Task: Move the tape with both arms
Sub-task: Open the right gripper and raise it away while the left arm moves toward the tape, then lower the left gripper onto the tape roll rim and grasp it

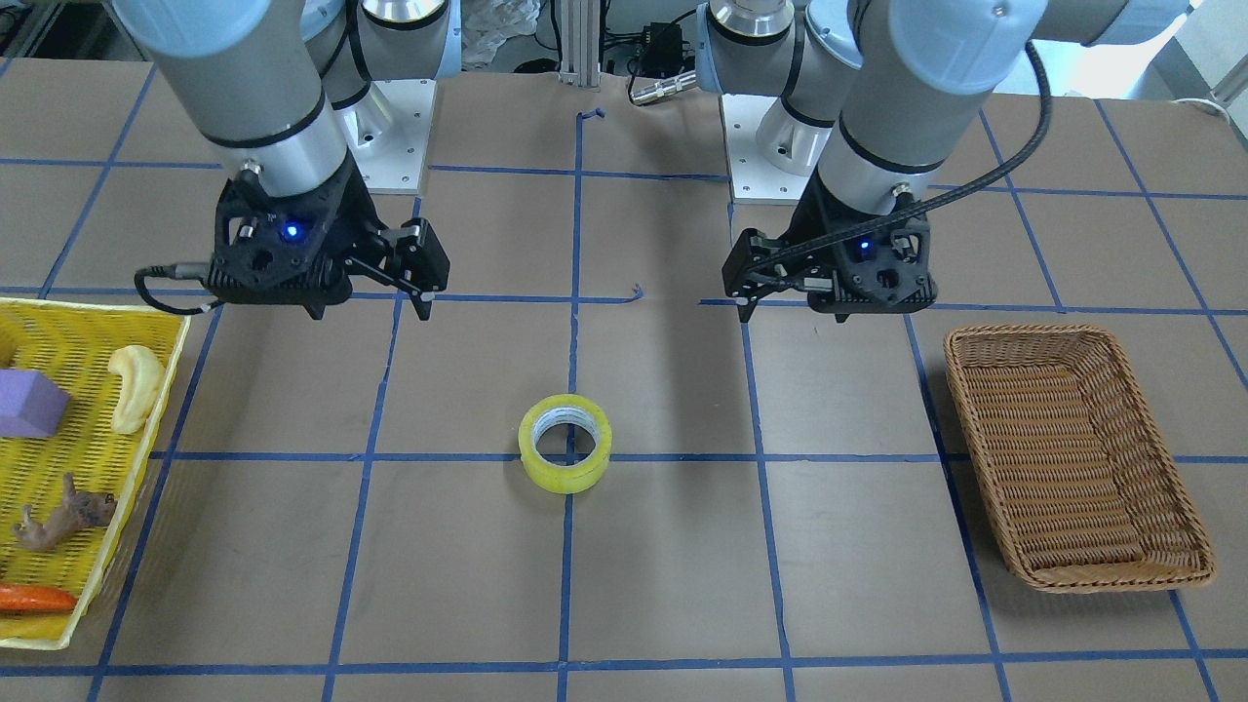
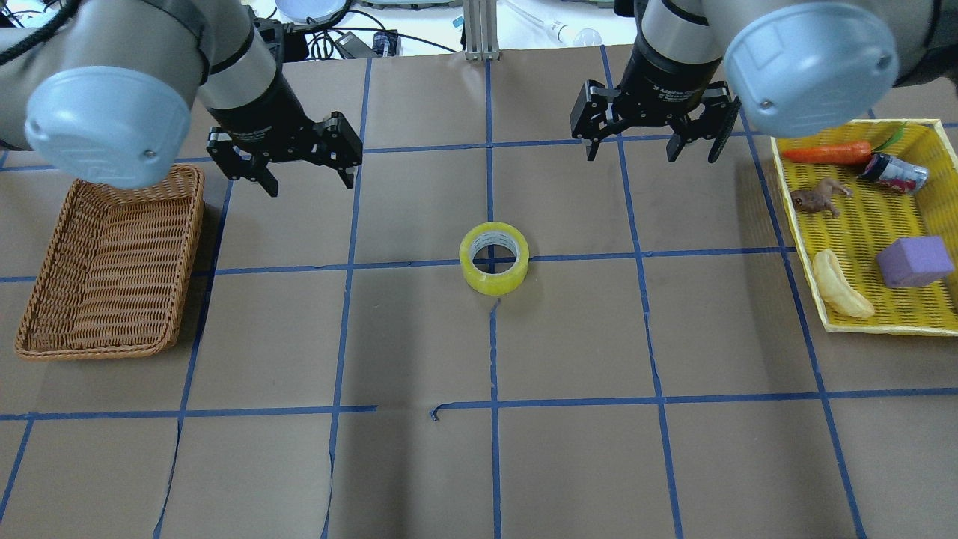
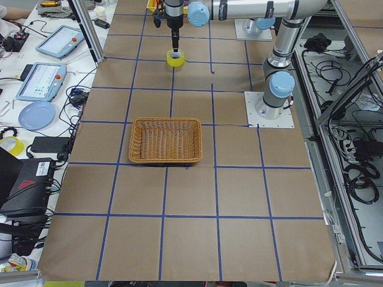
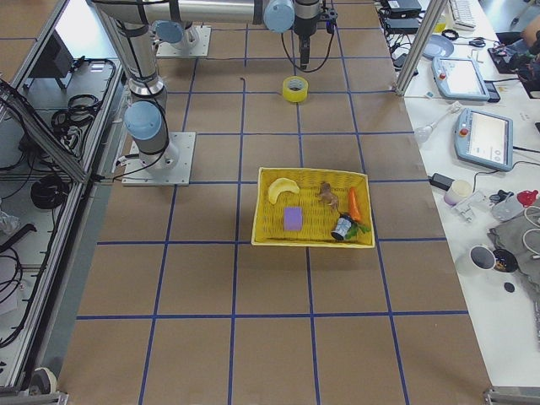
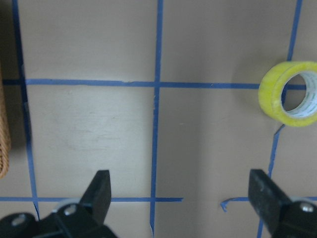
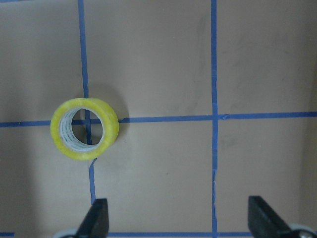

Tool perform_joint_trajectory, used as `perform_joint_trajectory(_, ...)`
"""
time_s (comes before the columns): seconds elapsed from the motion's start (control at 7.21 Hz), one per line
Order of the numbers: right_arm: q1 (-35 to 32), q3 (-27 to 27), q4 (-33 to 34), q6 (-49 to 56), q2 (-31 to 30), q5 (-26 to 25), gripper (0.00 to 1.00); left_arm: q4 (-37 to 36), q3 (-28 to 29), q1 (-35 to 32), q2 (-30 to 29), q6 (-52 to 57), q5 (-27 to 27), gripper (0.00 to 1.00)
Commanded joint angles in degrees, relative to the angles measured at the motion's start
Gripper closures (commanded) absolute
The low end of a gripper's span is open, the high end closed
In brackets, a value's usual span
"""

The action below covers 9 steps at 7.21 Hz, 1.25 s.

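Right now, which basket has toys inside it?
The yellow basket: it holds a carrot, a banana and a purple block. The brown wicker basket has nothing inside.

Left arm (image 2: 239,75) and right arm (image 2: 673,37) both reach forward side by side, well apart, wrists pointing down, left gripper (image 2: 310,180) and right gripper (image 2: 632,153) held raised at similar height, fingers spread wide on each.

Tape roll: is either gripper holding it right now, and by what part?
Nothing is held. The left gripper and right gripper are both open and empty above the table; the tape roll lies flat between them, untouched.
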State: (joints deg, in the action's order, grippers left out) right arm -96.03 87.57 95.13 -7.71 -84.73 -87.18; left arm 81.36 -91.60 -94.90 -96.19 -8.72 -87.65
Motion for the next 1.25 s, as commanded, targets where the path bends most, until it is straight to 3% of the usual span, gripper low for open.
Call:
perform_joint_trajectory(0.0, 0.4, -0.98, -5.46, 0.15, -1.58, 0.08, 0.0, -5.65, -1.2, -5.89, -5.21, -8.12, 0.11, 0.0)
perform_joint_trajectory(0.28, 0.58, -4.93, -8.44, -0.19, -0.44, -0.35, 0.0, -15.93, -3.93, -7.67, -10.66, -12.36, 0.2, 0.0)
perform_joint_trajectory(0.55, 1.72, -7.49, -10.83, 0.06, 0.01, -0.79, 0.0, -19.64, -4.02, -10.47, -14.36, -15.68, 0.19, 0.0)
perform_joint_trajectory(0.69, 2.07, -7.24, -10.93, 0.59, -0.26, -5.15, 0.0, -19.74, -4.11, -12.66, -16.12, -18.58, 0.28, 0.0)
perform_joint_trajectory(1.11, 2.08, -6.97, -10.84, 0.59, -0.34, -5.98, 0.0, -24.91, -4.11, -14.09, -21.48, -18.96, -0.51, 0.0)
